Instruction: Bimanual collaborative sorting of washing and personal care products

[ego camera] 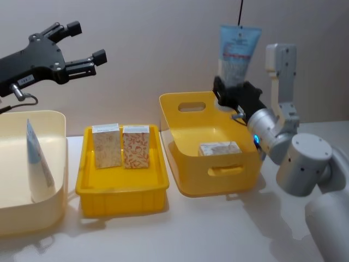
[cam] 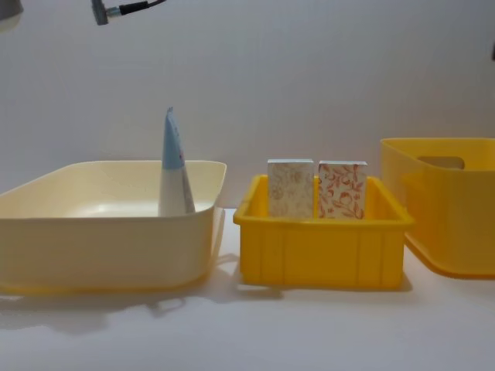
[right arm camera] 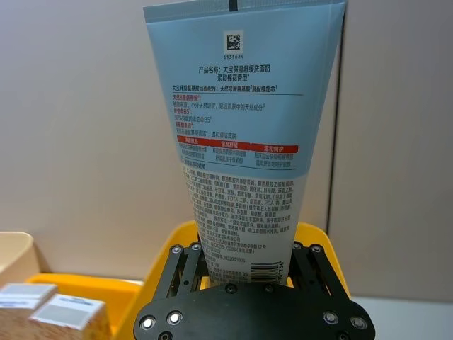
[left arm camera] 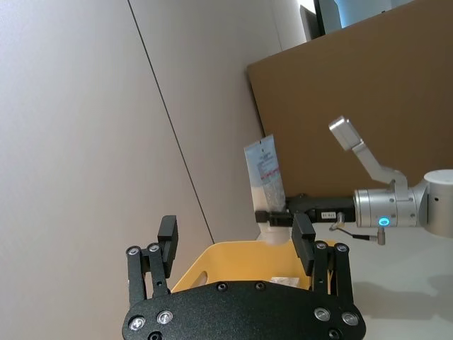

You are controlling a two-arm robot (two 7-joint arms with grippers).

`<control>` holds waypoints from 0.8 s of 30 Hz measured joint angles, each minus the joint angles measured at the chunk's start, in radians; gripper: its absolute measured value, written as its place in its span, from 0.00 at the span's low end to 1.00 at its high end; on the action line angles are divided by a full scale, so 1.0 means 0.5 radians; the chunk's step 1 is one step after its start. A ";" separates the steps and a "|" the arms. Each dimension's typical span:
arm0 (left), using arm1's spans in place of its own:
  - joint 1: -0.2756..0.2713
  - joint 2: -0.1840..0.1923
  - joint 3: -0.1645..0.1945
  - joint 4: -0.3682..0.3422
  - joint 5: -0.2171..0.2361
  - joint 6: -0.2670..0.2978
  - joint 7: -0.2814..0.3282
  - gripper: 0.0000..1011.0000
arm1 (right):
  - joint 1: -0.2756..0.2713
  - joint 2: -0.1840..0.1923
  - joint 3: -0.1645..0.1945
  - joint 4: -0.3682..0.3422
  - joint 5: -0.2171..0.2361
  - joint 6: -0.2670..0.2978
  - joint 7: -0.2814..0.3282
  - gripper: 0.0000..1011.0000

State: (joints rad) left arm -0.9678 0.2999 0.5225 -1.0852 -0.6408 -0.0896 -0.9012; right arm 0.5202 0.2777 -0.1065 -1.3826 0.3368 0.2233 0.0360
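Aloft above the tall yellow bin [ego camera: 188, 174], my right gripper [ego camera: 235, 94] pinches a light blue squeeze tube [ego camera: 237, 52] near its capped end; soft, light and likely slick, it wants firm hold there. My left gripper [ego camera: 82, 46] hovers spread.

Left hand [ego camera: 87, 42]: raised high on the robot's left, black fingers [left arm camera: 167, 244] spread apart with nothing between them, pointing toward the right arm. Right hand [ego camera: 232, 93]: held up on the robot's right, its black fingers [right arm camera: 185, 273] closed on the lower end of an upright tube [ego camera: 238, 50]; silver wrist and elbow joints bent behind it.
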 joint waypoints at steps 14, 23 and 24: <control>0.000 0.000 0.000 0.000 0.000 0.000 0.000 0.99 | -0.076 -0.052 0.050 0.081 -0.044 -0.012 -0.129 0.52; 0.000 0.000 0.000 0.000 0.000 0.000 0.000 0.99 | -0.095 -0.067 0.062 0.102 -0.055 -0.024 -0.159 0.80; 0.000 0.000 0.000 0.000 0.000 0.000 0.000 0.99 | -0.097 -0.069 0.064 0.105 -0.056 -0.025 -0.161 0.83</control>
State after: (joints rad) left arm -0.9678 0.2999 0.5226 -1.0852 -0.6409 -0.0896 -0.9011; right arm 0.4718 0.2433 -0.0747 -1.3303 0.3090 0.2107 -0.0447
